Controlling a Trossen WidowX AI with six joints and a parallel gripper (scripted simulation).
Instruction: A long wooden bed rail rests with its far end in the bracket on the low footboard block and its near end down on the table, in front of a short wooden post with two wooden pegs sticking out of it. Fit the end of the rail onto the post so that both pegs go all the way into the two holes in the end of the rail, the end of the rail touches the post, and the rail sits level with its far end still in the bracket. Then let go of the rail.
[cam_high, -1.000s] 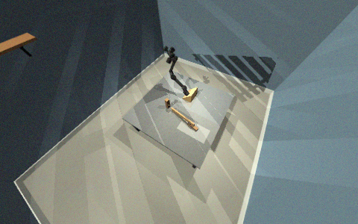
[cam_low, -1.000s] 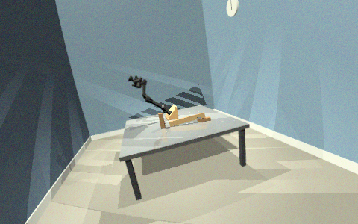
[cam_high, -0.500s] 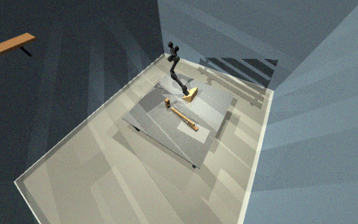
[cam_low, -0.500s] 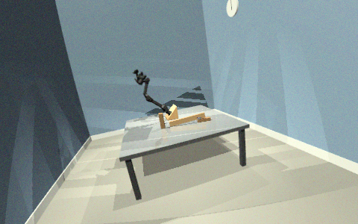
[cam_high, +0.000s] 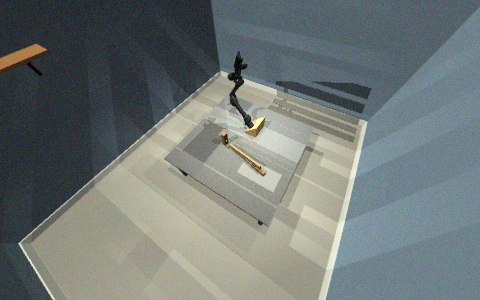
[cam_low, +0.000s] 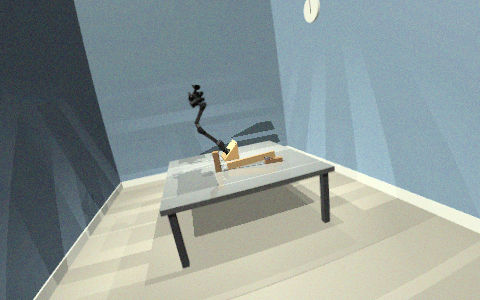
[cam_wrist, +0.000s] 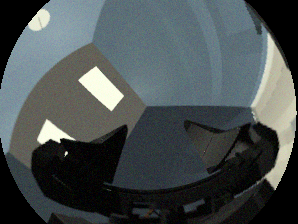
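Note:
The wooden rail (cam_high: 245, 156) (cam_low: 250, 159) lies aslant, its far end raised at the low footboard block (cam_high: 263, 173) (cam_low: 275, 160) and its near end low, at or near the table top, a short gap from the post. The short wooden post (cam_high: 224, 138) (cam_low: 216, 161) stands upright; its pegs are too small to make out. Whether the far end is seated in the bracket is too small to tell. My gripper (cam_high: 238, 53) (cam_low: 195, 88) (cam_wrist: 156, 125) is open and empty, high above the table and far from the rail. The wrist view shows mostly walls and ceiling between and around the fingers.
The arm rises from a wooden wedge-shaped base (cam_high: 256, 127) (cam_low: 233, 150) on the grey table (cam_high: 200, 167) (cam_low: 300, 167), behind the post and rail. A pale rectangle (cam_high: 270, 181) lies on the table by the footboard block. A wooden shelf (cam_high: 22, 57) is on the dark wall, far off.

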